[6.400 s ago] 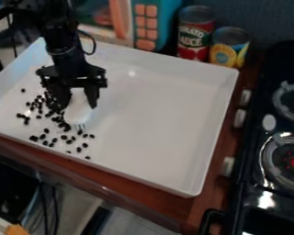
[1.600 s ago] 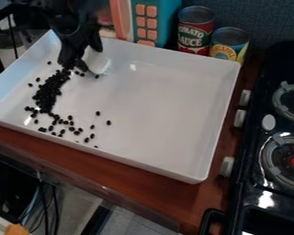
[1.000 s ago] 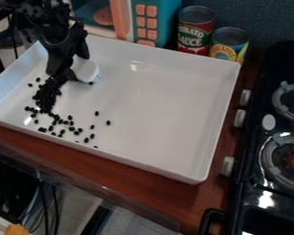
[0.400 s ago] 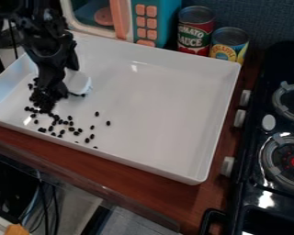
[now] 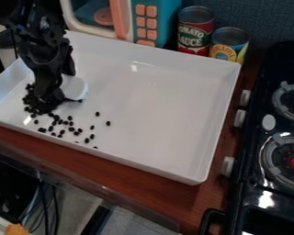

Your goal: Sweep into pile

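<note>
In white tray [image 5: 159, 105], black beans [image 5: 39, 105] bunched and scattered at left; end effector [image 5: 59, 85] gripping white utensil [image 5: 75, 88]

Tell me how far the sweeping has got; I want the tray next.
Partly done: a dense clump of black beans sits at the tray's left. Under way: the hand holds a white tool beside the clump. Left: loose beans scattered toward the near edge.
</note>
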{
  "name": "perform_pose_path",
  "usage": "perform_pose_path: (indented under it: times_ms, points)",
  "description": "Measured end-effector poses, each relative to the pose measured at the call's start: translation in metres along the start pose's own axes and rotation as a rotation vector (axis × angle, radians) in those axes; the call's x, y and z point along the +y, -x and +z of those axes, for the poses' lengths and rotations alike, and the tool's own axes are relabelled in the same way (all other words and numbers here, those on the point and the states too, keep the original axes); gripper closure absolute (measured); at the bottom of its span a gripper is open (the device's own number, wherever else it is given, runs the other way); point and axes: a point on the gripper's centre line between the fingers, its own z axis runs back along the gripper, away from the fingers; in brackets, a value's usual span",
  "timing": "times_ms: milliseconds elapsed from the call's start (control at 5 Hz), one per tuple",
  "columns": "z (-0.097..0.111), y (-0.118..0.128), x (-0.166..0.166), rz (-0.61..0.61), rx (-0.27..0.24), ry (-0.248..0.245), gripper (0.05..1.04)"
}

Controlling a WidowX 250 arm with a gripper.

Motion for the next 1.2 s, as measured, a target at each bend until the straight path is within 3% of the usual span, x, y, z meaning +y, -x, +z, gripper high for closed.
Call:
perform_pose_path:
  times_ms: [200,600,800,1000,1200]
  points:
    - [0.003,0.002,-0.004,0.012,0.012,0.019,0.376]
    - [0.035,0.028,-0.052,0.003,0.064,0.157,0.376]
    - [0.041,0.05,-0.056,-0.039,0.09,0.179,0.376]
    - [0.04,0.093,-0.045,-0.241,0.173,0.209,0.376]
    - [0.041,0.121,-0.033,-0.531,0.188,0.22,0.376]
